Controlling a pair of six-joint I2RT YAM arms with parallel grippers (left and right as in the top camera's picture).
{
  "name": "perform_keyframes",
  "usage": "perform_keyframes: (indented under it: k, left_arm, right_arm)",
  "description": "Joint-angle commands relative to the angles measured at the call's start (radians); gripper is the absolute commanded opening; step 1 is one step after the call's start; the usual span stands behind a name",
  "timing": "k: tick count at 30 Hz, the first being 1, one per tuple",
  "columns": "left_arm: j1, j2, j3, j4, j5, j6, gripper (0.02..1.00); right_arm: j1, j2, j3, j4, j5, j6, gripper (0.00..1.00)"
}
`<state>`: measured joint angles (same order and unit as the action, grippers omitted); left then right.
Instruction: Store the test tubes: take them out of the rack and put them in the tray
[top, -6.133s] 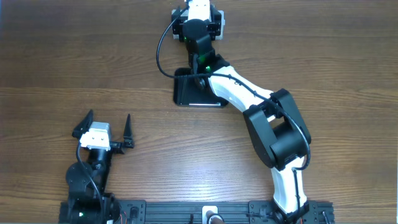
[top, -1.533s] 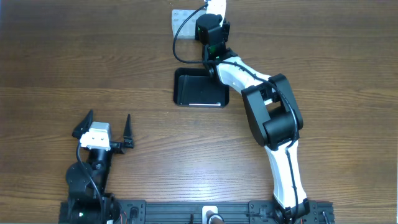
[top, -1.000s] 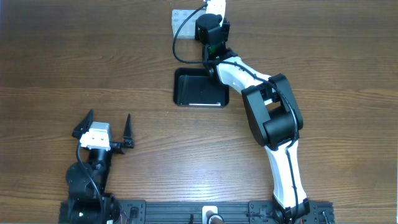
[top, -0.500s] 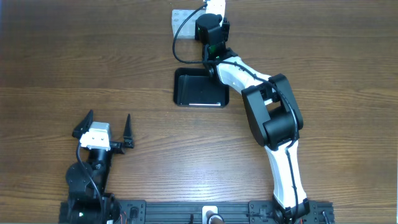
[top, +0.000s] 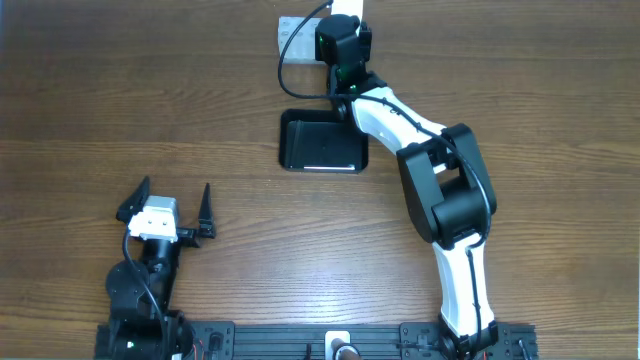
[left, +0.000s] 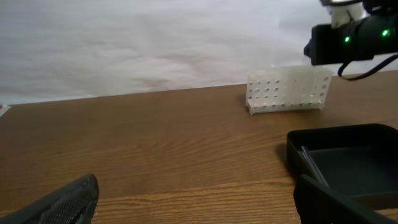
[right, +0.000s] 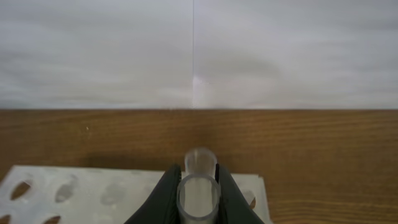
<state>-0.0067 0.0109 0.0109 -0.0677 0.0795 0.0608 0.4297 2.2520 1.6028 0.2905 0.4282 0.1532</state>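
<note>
Right pincer (right: 198, 179) clamped on a clear test tube (right: 199, 194) above the white rack (right: 93, 186), black tray (top: 320, 167) near; left pincer (top: 173, 186) apart, well away.

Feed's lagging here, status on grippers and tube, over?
Left gripper open, near its base. Right gripper shut on test tube at rack. Nothing between rack and tray.

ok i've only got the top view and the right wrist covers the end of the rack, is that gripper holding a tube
observer: yes, the right wrist view shows the right gripper shut on a clear test tube at the rack
operator: are the holes beside it empty
observer: the holes in sight there look empty
operator: anything in the tray
observer: the left wrist view shows thin clear shapes, likely tubes, along one inner wall of the black tray
</note>
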Motion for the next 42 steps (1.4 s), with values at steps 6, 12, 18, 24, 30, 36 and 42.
perform_keyframes:
  k: [6,12,18,24,30,36,42]
  left_arm:
    - [0.005,-0.008,-0.005,-0.002,0.013,0.011,1.0]
    - [0.005,-0.008,-0.005,-0.002,0.013,0.011,1.0]
    - [0.005,-0.008,-0.005,-0.002,0.013,0.011,1.0]
    - [0.005,-0.008,-0.005,-0.002,0.013,0.011,1.0]
    - [0.005,-0.008,-0.005,-0.002,0.013,0.01,1.0]
    - [0.005,-0.008,-0.005,-0.002,0.013,0.011,1.0]
    - [0.005,-0.008,-0.005,-0.002,0.013,0.011,0.993]
  right_arm:
    - [-0.015,-0.095,0.023,0.0,0.014,-0.021,0.036]
    - [-0.017,-0.1,0.023,-0.009,0.014,-0.021,0.038]
    - [-0.02,-0.104,0.036,-0.008,0.014,-0.043,0.038]
    - [-0.02,-0.119,0.106,-0.047,0.014,-0.066,0.029]
    - [-0.024,-0.128,0.236,-0.195,0.015,-0.066,0.009]
    - [-0.031,-0.159,0.32,-0.304,0.014,-0.065,0.009]
    - [-0.03,-0.245,0.325,-0.487,0.013,0.029,0.009]
